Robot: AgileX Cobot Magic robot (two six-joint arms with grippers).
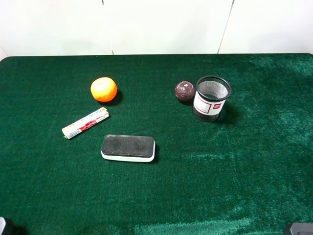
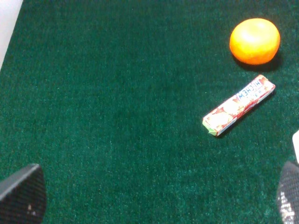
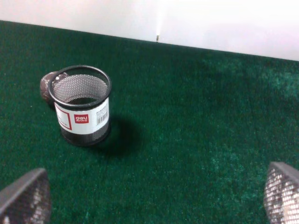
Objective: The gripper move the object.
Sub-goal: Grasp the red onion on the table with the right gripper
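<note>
The dark maroon ball [image 1: 184,90] lies on the green cloth at the back middle, touching or nearly touching the left side of the black mesh cup [image 1: 212,98]. In the right wrist view the ball [image 3: 46,87] is partly hidden behind the cup [image 3: 83,106]. My right gripper [image 3: 154,196] is open and empty, well short of the cup and the ball. My left gripper [image 2: 154,199] is open and empty over bare cloth, short of the candy pack [image 2: 238,104] and the orange ball [image 2: 254,40]. Both arms sit at the table's front corners.
An orange ball [image 1: 103,89] lies at the back left. A candy pack [image 1: 85,123] lies in front of it. A black and white board eraser [image 1: 128,148] lies at the middle. A white wall runs behind the table's far edge [image 1: 156,54].
</note>
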